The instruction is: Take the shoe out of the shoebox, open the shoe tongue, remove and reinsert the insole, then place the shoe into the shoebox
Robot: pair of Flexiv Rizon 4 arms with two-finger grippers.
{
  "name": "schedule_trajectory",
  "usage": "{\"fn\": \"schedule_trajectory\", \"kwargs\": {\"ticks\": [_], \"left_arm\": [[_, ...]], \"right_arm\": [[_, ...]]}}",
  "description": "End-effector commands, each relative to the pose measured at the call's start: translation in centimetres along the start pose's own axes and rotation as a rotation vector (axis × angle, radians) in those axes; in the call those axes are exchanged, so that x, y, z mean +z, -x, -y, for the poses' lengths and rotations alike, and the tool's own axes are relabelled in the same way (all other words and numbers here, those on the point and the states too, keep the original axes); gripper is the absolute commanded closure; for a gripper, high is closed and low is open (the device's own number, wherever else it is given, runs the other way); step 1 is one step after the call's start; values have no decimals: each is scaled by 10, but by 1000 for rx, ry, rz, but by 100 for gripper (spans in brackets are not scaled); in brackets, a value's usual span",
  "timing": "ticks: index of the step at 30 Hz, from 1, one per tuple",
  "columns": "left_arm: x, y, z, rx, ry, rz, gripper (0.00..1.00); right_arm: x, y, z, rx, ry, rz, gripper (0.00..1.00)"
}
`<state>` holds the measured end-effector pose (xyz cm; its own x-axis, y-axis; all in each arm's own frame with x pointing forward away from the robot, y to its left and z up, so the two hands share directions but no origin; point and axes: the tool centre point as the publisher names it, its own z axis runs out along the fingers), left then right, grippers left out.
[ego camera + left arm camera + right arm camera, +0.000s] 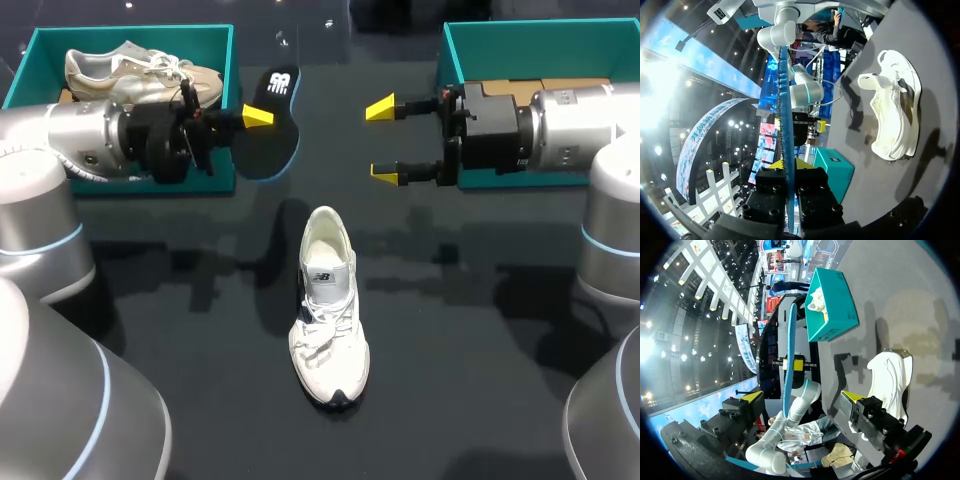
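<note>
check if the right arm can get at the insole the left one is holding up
Probably yes. The right gripper is open and faces the insole, held by the left gripper; only open air lies between them, and the white shoe lies clear of that path.

Got a dark, near-black table (480, 340) filling pretty much everything, faint sheen on top. Spotting a few tiny light glints (330, 22) up at 12 o'clock. Seeing soft, blurry shadows (210, 270) smeared across the middle, out toward 3 and 9 o'clock.
</note>
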<state>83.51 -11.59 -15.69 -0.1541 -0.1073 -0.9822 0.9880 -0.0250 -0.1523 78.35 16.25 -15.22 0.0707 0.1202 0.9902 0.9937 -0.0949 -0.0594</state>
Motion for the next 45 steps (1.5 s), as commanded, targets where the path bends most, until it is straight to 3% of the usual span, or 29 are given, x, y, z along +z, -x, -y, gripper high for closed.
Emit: {"fn": "schedule_trajectory", "kwargs": {"ticks": [1, 10, 19, 30, 34, 36, 45], "left_arm": [[1, 0, -1, 2, -1, 0, 100], [1, -12, 3, 27, 74, -36, 100], [16, -17, 3, 116, 158, -36, 100], [30, -21, 1, 135, 138, -73, 100], [32, -20, 1, 143, 132, -78, 100], [32, -20, -1, 151, 131, -80, 100], [37, -21, -8, 151, 132, -82, 100]], "right_arm": [[2, 1, 0, 0, 2, 1, 0], [10, -1, -5, -21, -2, 16, 0], [27, 2, -11, -17, -27, 37, 0], [44, 6, -10, -37, -88, 49, 0], [47, 7, -10, -44, -94, 41, 15], [49, 7, -9, -42, -96, 39, 33], [59, 8, -7, -44, -106, 32, 44]]}}
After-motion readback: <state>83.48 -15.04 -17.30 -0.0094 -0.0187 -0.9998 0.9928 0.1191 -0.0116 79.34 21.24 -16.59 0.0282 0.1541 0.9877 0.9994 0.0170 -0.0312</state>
